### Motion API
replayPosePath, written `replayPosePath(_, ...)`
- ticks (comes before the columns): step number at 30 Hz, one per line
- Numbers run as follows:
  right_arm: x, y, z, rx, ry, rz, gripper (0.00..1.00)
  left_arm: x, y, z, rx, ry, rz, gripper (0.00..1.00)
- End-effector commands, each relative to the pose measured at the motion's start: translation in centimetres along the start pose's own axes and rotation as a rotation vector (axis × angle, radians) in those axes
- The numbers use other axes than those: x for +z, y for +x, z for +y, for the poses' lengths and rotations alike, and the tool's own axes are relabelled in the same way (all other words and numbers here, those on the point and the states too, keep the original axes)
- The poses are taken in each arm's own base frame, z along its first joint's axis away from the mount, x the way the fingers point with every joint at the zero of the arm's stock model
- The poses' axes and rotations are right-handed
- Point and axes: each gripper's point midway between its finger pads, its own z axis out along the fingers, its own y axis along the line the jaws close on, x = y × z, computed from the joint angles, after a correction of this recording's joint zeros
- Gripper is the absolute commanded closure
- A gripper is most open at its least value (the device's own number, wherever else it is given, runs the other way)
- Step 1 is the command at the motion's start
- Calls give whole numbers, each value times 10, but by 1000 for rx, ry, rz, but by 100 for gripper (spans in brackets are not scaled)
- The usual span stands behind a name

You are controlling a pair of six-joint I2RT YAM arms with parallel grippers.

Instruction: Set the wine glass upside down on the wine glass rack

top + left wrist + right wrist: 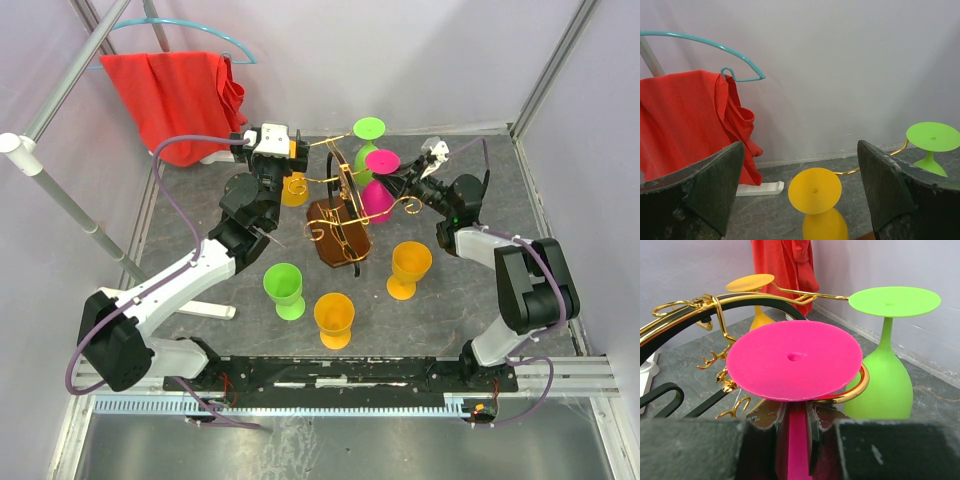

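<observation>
Seen from above: the wine glass rack (338, 222) at the table's centre, thin gold wire arms with curled ends over a dark wooden base. At 1 o'clock from that base, the pink wine glass (377, 198), upside down: flat foot up, bowl mouth down, long axis upright. Clamped at the stem by the right gripper (795, 440), closed narrow with 1 finger on each side, reaching in from 3 o'clock. Stem inside a curled gold loop of the rack, foot just above the wire; cannot tell whether resting on it. At 12 o'clock from the pink one, just beside it, a green glass (368, 128), also inverted with its foot up. At 10 o'clock from the base, a yellow glass (295, 187), likewise inverted against a gold arm. Near that yellow foot, on its 11 o'clock side and apart from it, the left gripper (800, 192), spread wide with nothing between its fingers (710, 185). Standing upright on the table from 4 to 7 o'clock of the rack: an upright green glass (284, 290), an upright orange glass (334, 318) and a second upright orange glass (410, 268). At the table's 11 o'clock corner, a red cloth (175, 95) draped over a teal hanger (225, 45).
</observation>
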Motion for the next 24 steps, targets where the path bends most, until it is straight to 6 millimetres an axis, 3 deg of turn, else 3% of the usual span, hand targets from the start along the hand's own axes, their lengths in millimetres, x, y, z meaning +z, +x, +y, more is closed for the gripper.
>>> replayPosePath(1, 9, -29, -6, -80, 2, -86, 99, 5, -22, 7, -61, -27, -46, 1)
replayPosePath(14, 0, -28, -37, -151, 186, -48, 99, 6, -23, 7, -56, -30, -52, 1)
replayPosePath(24, -18, -30, -31, -204, 217, 20, 99, 5, -20, 7, -63, -29, -54, 1)
